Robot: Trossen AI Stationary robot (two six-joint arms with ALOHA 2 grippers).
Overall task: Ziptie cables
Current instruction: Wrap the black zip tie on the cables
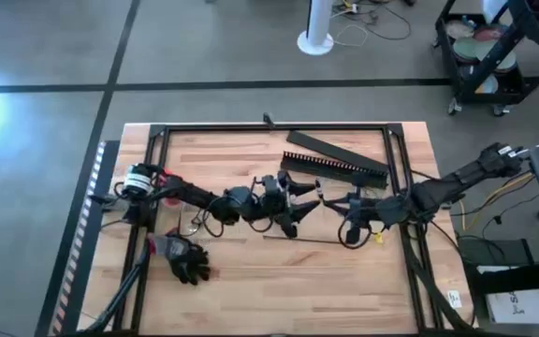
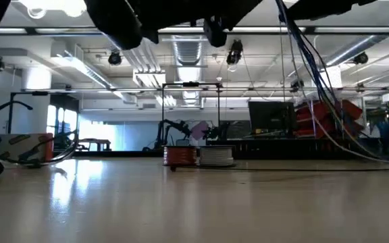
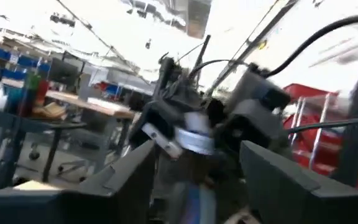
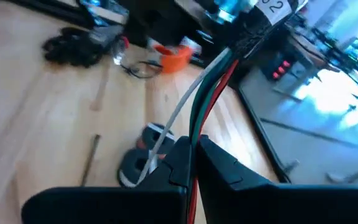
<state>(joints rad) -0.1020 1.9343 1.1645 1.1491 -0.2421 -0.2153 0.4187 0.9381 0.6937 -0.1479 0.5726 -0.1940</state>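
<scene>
The cables (image 4: 197, 106) are a bundle of grey, green, red and black cords held by my right gripper only above the table's middle. My right gripper (image 4: 193, 152) is shut on one end of the bundle. My left gripper (image 1: 309, 198) faces it from the table's left, open and not holding the bundle. A dark cable loop (image 1: 349, 234) hangs below the right gripper. The ziptie (image 1: 302, 240), a thin black strip, lies flat on the wood just in front of both grippers, untouched. My right gripper pinches the cable bundle (image 4: 194, 134) between its two fingers, which lie across the cords. The cords run straight from the fingers toward the left gripper, clear of the table. My left gripper has nothing between its fingers (image 3: 191, 193).
A long comb-toothed duct (image 1: 335, 167) and a flat black bar (image 1: 321, 143) lie at the far side. A black glove (image 1: 185, 258) and thin wire loops (image 1: 199, 223) sit at the near left. Two wire spools stand under the left gripper.
</scene>
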